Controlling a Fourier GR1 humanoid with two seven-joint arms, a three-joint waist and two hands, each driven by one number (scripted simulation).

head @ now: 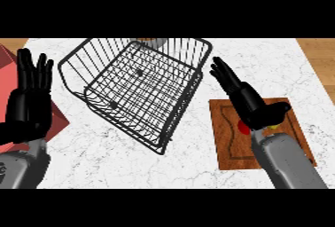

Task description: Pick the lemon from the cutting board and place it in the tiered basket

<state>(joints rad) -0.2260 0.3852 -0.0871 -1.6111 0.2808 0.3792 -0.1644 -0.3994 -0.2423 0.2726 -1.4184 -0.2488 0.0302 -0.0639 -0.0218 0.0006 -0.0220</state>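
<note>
The wooden cutting board point(230, 148) lies on the marble counter at the right. My right hand point(251, 103) hovers over its upper part, open, with straight fingers pointing up and left toward the basket and the thumb out to the right. Only a small yellow sliver of the lemon point(273, 127) shows beside the wrist; the hand and forearm hide the rest. The black wire tiered basket point(137, 88) stands in the middle of the counter, just left of the board. My left hand point(29, 102) rests open at the left edge, fingers up.
A bit of something red point(243, 127) peeks out on the board under my right wrist. A large red shape point(60, 120) lies at the left behind my left hand. Wooden floor point(321, 57) shows beyond the counter's right edge.
</note>
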